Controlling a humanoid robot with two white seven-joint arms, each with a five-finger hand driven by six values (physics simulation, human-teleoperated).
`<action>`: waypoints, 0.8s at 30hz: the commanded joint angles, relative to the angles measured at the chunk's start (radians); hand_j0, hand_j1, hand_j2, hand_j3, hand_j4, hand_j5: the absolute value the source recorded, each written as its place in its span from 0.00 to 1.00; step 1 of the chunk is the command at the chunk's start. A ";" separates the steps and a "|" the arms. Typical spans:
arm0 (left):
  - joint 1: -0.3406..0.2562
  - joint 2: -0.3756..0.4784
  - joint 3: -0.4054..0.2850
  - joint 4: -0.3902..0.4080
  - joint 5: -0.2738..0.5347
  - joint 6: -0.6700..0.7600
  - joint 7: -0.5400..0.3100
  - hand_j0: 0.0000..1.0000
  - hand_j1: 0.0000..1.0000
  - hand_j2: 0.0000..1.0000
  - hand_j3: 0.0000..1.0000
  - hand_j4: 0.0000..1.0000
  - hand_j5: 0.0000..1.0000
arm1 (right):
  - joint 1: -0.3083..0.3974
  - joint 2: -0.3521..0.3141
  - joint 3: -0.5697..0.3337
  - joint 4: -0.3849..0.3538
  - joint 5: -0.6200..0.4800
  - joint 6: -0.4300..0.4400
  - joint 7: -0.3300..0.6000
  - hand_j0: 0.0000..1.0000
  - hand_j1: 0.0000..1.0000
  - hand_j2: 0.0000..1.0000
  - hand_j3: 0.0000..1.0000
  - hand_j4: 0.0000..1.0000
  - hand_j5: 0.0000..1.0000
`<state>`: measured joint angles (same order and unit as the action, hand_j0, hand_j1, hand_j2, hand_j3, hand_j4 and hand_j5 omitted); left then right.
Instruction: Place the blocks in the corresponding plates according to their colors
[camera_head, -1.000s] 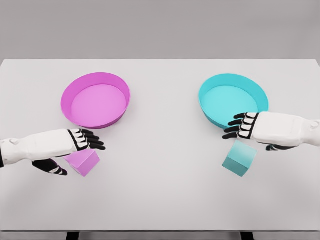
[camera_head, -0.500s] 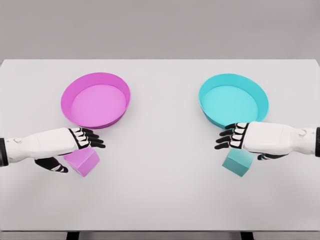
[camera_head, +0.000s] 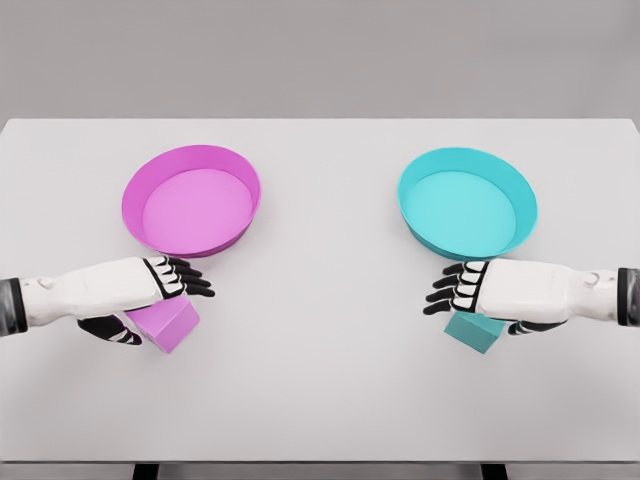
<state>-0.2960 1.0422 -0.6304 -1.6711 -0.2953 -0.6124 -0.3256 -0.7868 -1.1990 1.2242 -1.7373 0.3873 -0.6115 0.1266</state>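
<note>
Sorting has not yet produced a result: the pink plate (camera_head: 191, 201) and the cyan plate (camera_head: 467, 203) both sit empty toward the back of the white surface (camera_head: 320, 390), well apart from each other. The pink block (camera_head: 168, 323) lies on the surface in front of the pink plate, and the cyan block (camera_head: 476, 330) lies in front of the cyan plate, so each block is already on the side of its matching plate but neither has been lifted. Both placements are left to do.

The left robot hand (camera_head: 150, 290) reaches in from the lower left, palm down, over the pink block; its dark fingers point toward the middle of the surface and its thumb drops along the block's near-left side. Whether it is clamped on the block cannot be told. The right robot hand (camera_head: 480, 295) comes in from the right, covering most of the cyan block, fingers stretched leftward; its grip likewise cannot be told.
</note>
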 joint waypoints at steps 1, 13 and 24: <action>0.000 -0.005 0.000 0.001 -0.010 0.002 0.000 1.00 1.00 1.00 1.00 1.00 1.00 | 0.003 0.001 -0.002 0.012 -0.005 0.001 0.002 1.00 1.00 1.00 1.00 1.00 1.00; 0.000 -0.007 -0.002 0.001 -0.061 0.002 0.000 0.72 0.72 0.72 0.72 0.72 0.72 | 0.000 0.038 -0.005 0.058 -0.004 0.001 0.005 1.00 1.00 1.00 1.00 1.00 1.00; -0.017 -0.001 -0.002 0.001 -0.061 0.002 0.000 0.57 0.57 0.57 0.57 0.57 0.57 | 0.003 0.041 -0.011 0.059 0.021 0.001 0.057 0.77 0.77 0.77 0.77 0.77 0.77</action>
<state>-0.3175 1.0386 -0.6321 -1.6708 -0.3594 -0.6119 -0.3254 -0.7838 -1.1580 1.2167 -1.6784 0.4106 -0.6116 0.1747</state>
